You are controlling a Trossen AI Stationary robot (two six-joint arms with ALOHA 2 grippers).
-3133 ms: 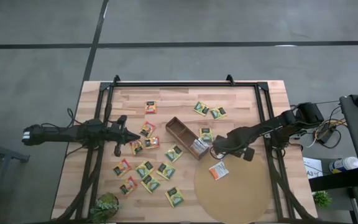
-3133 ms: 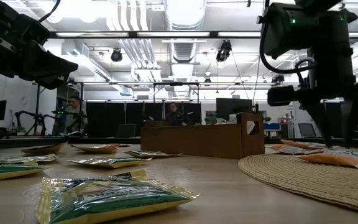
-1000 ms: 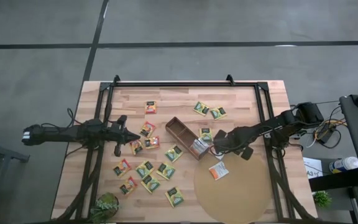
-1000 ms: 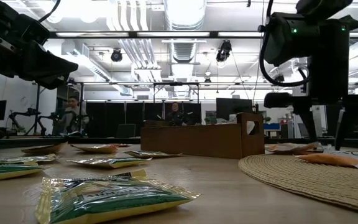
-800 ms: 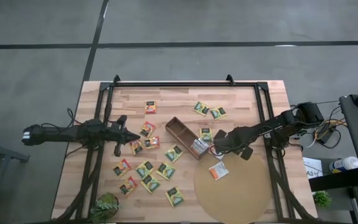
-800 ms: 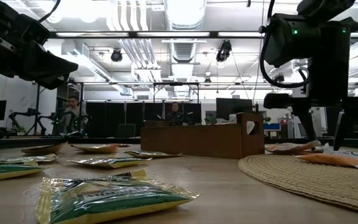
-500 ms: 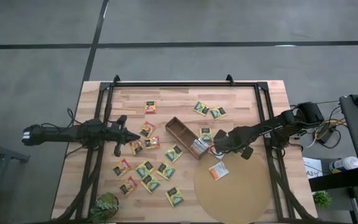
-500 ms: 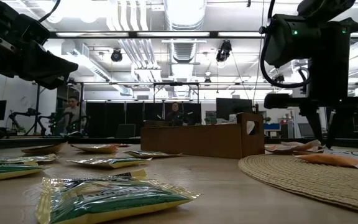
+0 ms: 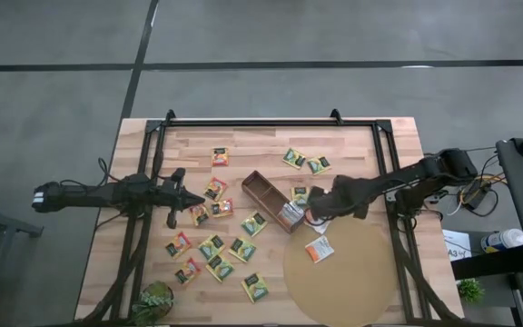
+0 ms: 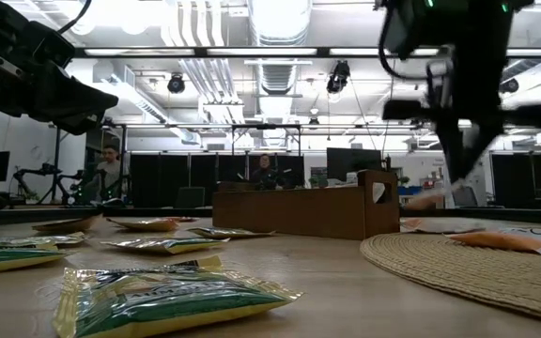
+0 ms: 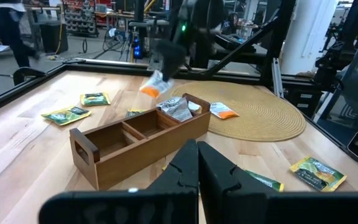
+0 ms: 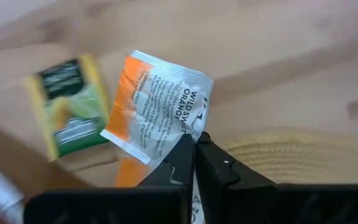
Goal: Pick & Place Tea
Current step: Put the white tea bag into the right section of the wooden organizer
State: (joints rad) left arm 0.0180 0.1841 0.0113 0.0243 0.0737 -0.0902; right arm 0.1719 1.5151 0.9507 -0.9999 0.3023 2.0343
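A pale planked wooden surface [image 9: 243, 150], framed by black rails at its far edge and sides, stood on a grey floor, with a bare stretch of boards along its far-left part. A big round tan woven mat [image 9: 339, 277] overhung the near right edge, its ribbed weave plain in the low view. Just beyond it lay a brown oblong wooden box [image 9: 271, 201], set at a slant, split into open compartments, with a crumpled silvery sachet [image 11: 178, 109] in the end nearest the mat. The right gripper [image 12: 194, 142], its jaws pinched together, held a white-and-orange square tea sachet [image 12: 157, 106] by one edge, clear of the surface between the box's mat-side end and the mat. Another orange-and-white sachet [image 9: 318, 249] lay flat on the mat. Green-yellow and orange-red sachets [image 9: 214, 245], thin and glossy, lay scattered left of the box, with a few more [image 9: 305, 163] toward the far edge. The left gripper [image 9: 195, 202], jaws closed on nothing, hung over the surface's left half near the scatter. A small green potted plant [image 9: 155, 302] sat at the near left corner.
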